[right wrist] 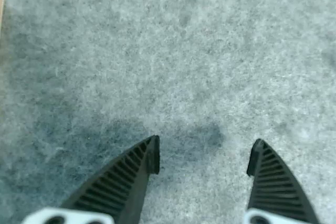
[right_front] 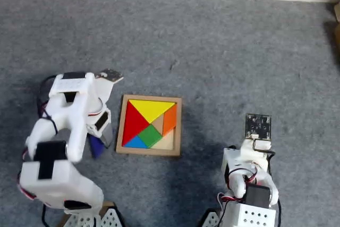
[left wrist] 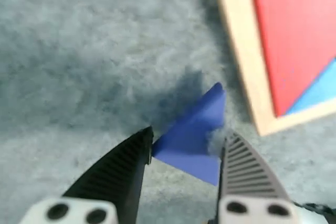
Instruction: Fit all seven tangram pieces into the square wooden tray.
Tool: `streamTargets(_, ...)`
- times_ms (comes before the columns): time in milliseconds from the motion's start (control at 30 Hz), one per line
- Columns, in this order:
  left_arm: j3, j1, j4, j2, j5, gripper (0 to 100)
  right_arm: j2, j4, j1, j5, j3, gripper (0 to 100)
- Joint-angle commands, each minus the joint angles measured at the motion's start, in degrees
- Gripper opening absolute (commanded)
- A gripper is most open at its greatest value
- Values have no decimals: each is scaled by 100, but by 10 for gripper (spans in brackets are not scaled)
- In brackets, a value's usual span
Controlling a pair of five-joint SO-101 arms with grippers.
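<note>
A grey, felt-like surface [right_front: 223, 51] is seen across the whole table, with a pale strip of wall along its far edge. The left gripper [left wrist: 189, 136] is closed narrowly on a dark blue triangle [left wrist: 195, 121], which is pinched between the two ribbed fingers [left wrist: 126, 163] with one corner pointing away from the claw. Just beyond that corner, and slightly to one side of the claw, the light rim of the square wooden tray [left wrist: 239, 51] is found. The triangle is kept outside the rim, and a narrow band of grey is seen between them.

Inside the tray, a red piece [left wrist: 294, 24] and a light blue piece [left wrist: 321, 90] are laid nearest the left claw. From the high view, a yellow piece [right_front: 150, 109], an orange piece [right_front: 169, 119] and a green piece [right_front: 151, 135] are laid farther from it. A pale wood-coloured patch [right_front: 166, 141] is left at the tray corner farthest from the left claw; whether it is a piece or the bare floor cannot be told.

The right gripper [right wrist: 205, 145] is held wide open, with bare grey surface between and beyond its fingers. The tray lies well off to its side.
</note>
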Motion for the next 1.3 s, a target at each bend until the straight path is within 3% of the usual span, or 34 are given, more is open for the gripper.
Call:
streamTargets(0,-171,435,501,-1165,114,73,-22,22,75,62,743,270)
streamTargets(200,-189,1130,879,-2343,114,73,-22,22,75,62,743,270)
streamTargets(367,-277,1877,844,-2457,62,74,-22,22,75,62,743,270)
streamTargets(600,-734,2985,826,-2448,-826,74,-22,22,75,62,743,270)
streamTargets(767,-875,3240,387,-2360,-1029,74,-22,22,75,62,743,270)
streamTargets(833,-1051,3240,281,-2105,-545,74,-22,22,75,62,743,270)
streamTargets(967,-1534,3204,281,-1305,1099,74,-22,22,75,62,743,270)
streamTargets(1200,-2273,3222,615,-681,5336,74,-22,22,75,62,743,270)
streamTargets(1267,-2501,3204,835,-681,6251,74,-22,22,75,62,743,270)
